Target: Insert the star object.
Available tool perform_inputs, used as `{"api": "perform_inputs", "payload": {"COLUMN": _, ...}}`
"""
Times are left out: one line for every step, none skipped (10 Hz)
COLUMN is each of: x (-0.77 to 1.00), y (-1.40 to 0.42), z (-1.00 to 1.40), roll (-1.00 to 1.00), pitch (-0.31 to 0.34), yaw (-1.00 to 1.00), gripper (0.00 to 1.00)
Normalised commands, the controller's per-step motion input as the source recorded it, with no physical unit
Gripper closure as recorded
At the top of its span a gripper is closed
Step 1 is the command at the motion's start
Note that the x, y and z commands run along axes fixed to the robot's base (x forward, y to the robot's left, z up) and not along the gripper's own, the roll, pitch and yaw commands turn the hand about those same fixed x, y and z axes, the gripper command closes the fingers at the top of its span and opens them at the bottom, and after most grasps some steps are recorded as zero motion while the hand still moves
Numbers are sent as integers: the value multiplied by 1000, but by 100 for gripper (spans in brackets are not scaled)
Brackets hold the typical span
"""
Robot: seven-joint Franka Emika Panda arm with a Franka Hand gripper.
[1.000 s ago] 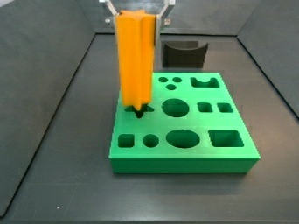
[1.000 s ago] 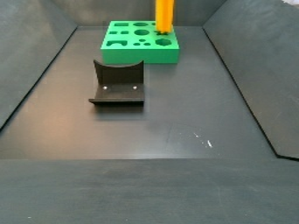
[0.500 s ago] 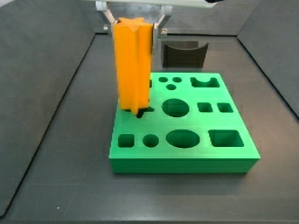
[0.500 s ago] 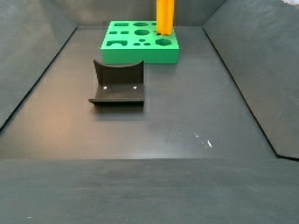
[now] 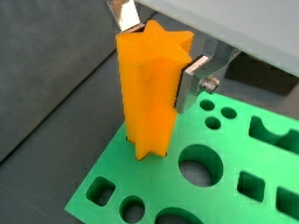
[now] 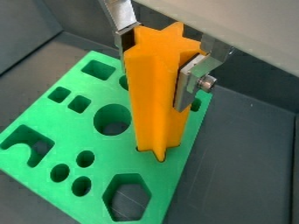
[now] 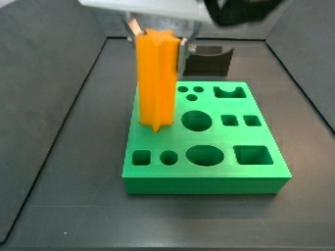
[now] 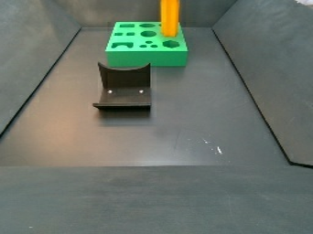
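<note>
gripper (image 6: 158, 54) sat over the green plastic block with shaped holes (image 6: 70, 131), silver fingers (image 6: 193, 77) clamped on the tall orange ridged plastic star object (image 6: 156, 92) | star's bottom tip was at the star hole | risk: points lined up with the hole, but could still jam on the rim

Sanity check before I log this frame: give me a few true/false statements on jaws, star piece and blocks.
1. The gripper holds the star object upright, jaws clamped near its top. True.
2. The star object lies flat on the floor. False: it stands upright with its lower end at the green block.
3. The green block has holes of only one shape. False: round, square, hexagonal and other holes show.
4. The dark grey block stands behind the green block in a side view. True.
5. The fixture sits on the green block. False: it stands apart on the floor.
</note>
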Motion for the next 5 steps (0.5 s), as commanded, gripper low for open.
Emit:
{"api": "perform_inputs", "payload": {"x": 0, "y": -31, "z": -280, "roll": 60, "pitch": 20, "yaw": 0, "gripper": 100}}
{"api": "perform_inputs", "payload": {"x": 0, "y": -26, "z": -334, "roll": 100, "pitch": 0, "yaw": 0, "gripper": 100}}
{"api": "perform_inputs", "payload": {"x": 0, "y": -40, "z": -417, "roll": 169, "pitch": 0, "yaw": 37, "gripper": 100}}
{"api": "perform_inputs", "payload": {"x": -23, "y": -9, "z": -449, "roll": 139, "pitch": -26, "yaw": 74, "gripper": 100}}
{"api": "perform_inputs", "payload": {"x": 0, "y": 0, "z": -451, "roll": 76, "pitch": -3, "yaw": 69, "gripper": 100}}
